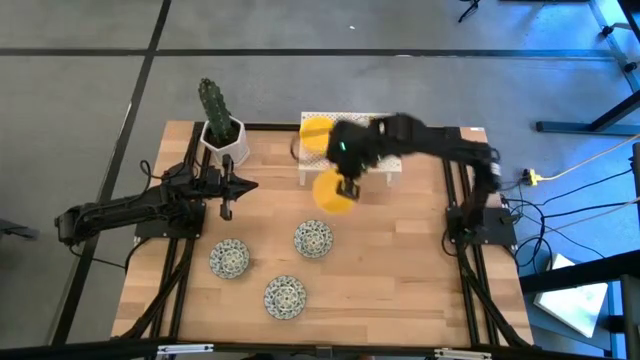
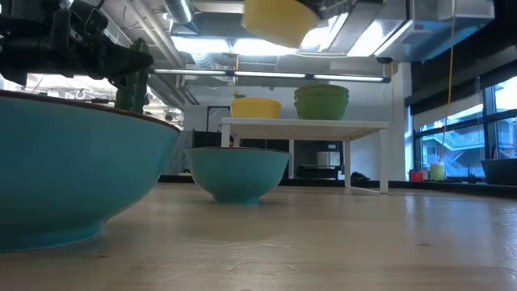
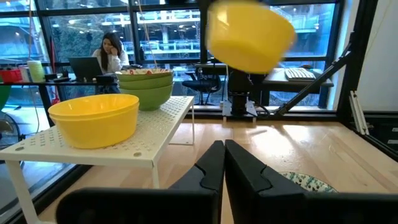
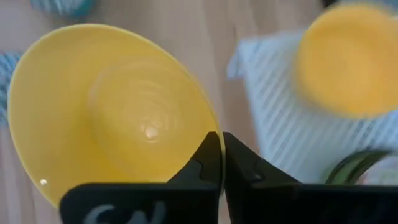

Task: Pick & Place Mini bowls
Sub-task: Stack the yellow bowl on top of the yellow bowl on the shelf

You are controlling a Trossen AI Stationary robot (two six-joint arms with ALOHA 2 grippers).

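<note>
- Yellow bowl [image 1: 333, 192] hangs in the air above the tabletop [image 1: 400, 260], pinched at its rim by your right gripper [image 1: 349, 187]; the jaws are clenched on the rim, as the right wrist view shows.
- Your held bowl sits just in front of the white rack [image 1: 385, 165], clear of the wood; the low view shows it high above the surface.
- On the rack you have a second yellow bowl [image 1: 315, 132], with a stack of green bowls [image 3: 145, 87] beside it.
- Three patterned bowls [image 1: 313, 238] rest on the tabletop nearer the front edge, well apart from one another.
- Your left gripper [image 1: 226, 200] waits at the left side, near the cactus pot [image 1: 224, 140], jaws pressed together and holding nothing.
</note>
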